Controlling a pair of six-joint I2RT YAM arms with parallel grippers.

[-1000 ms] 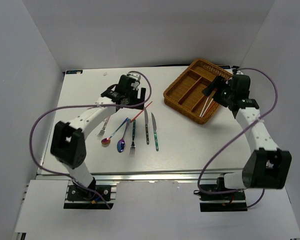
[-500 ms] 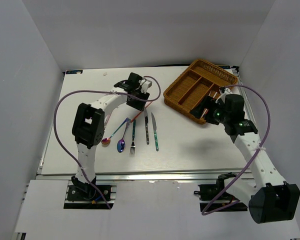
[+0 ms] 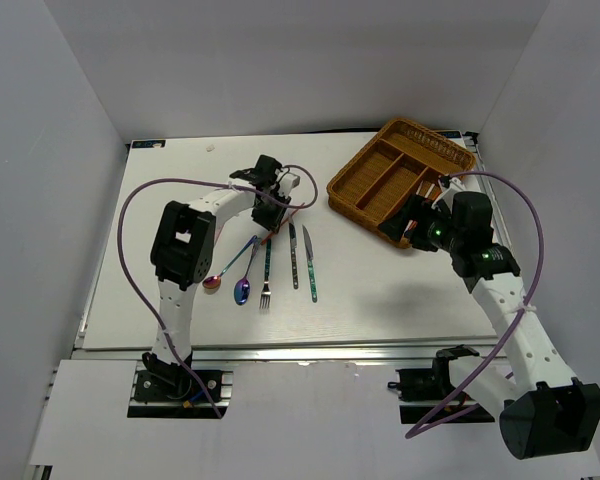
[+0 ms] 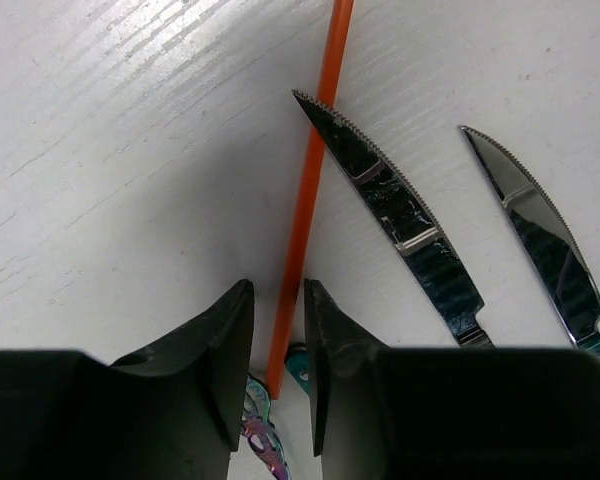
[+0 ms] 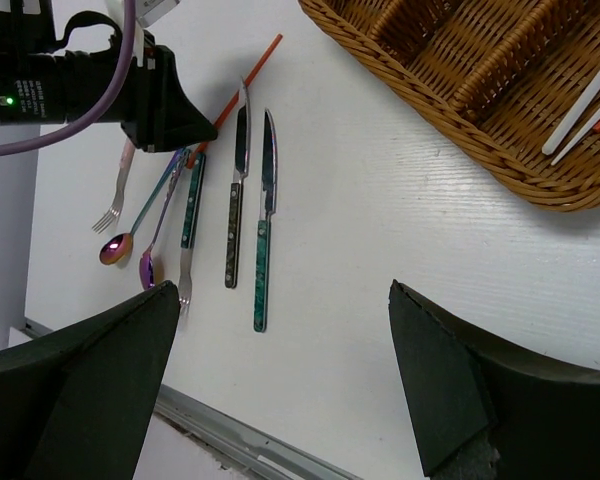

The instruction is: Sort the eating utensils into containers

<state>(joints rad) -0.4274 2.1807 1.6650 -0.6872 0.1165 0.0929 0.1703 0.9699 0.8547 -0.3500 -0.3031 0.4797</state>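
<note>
A red-orange chopstick lies slantwise on the white table, its near end between the fingers of my left gripper. The jaws stand narrowly apart, one on each side of it, with a sliver of gap still showing. Two knives lie just to its right. A teal fork, two iridescent spoons and a pink fork lie nearby. The wicker tray holds pale chopsticks in one compartment. My right gripper hangs wide open by the tray's near corner, holding nothing.
The left arm's purple cable loops over the table's left side. White walls enclose the table on three sides. A metal rail runs along the near edge.
The left gripper's jaws have narrowed around the orange chopstick's end. The right arm has drawn back from over the tray toward the front, its jaws staying wide.
</note>
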